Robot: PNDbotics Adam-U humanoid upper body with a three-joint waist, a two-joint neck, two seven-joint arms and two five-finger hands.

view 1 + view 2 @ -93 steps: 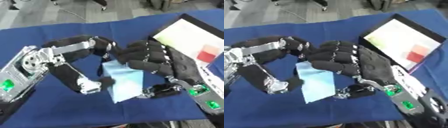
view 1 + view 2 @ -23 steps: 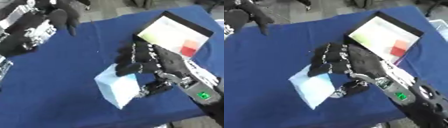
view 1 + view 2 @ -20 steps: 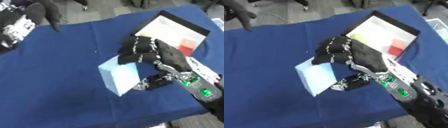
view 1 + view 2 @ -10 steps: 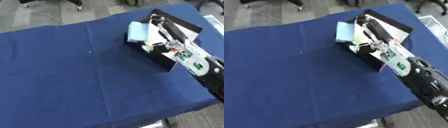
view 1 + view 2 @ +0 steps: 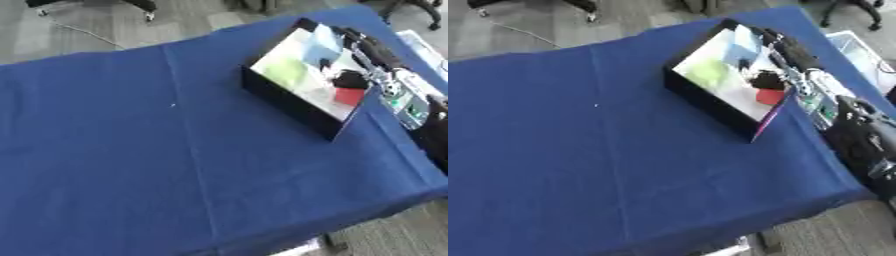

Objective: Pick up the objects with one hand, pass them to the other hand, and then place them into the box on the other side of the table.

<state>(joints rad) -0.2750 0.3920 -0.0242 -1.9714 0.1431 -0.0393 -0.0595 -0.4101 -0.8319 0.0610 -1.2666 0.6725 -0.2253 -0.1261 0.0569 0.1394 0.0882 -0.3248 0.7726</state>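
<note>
A light blue block point(image 5: 321, 47) lies in the far corner of the black box point(image 5: 289, 103) at the table's right side. Inside the box there is also a green patch point(image 5: 282, 73) and a red object point(image 5: 348, 95). My right hand point(image 5: 360, 50) hangs over the box's right rim, right beside the blue block and touching or nearly touching it. Whether it still holds the block I cannot tell. My left hand shows in neither view.
The blue tablecloth point(image 5: 131, 150) covers the table, whose near right corner drops to the floor point(image 5: 385, 235). My right forearm point(image 5: 824, 107) with its green lights runs along the right edge. Chair legs point(image 5: 52, 4) stand beyond the far edge.
The head has turned, shifting the whole picture. My right hand has carried the light blue block from above the box's left side to inside its far corner. The left hand left the view earlier.
</note>
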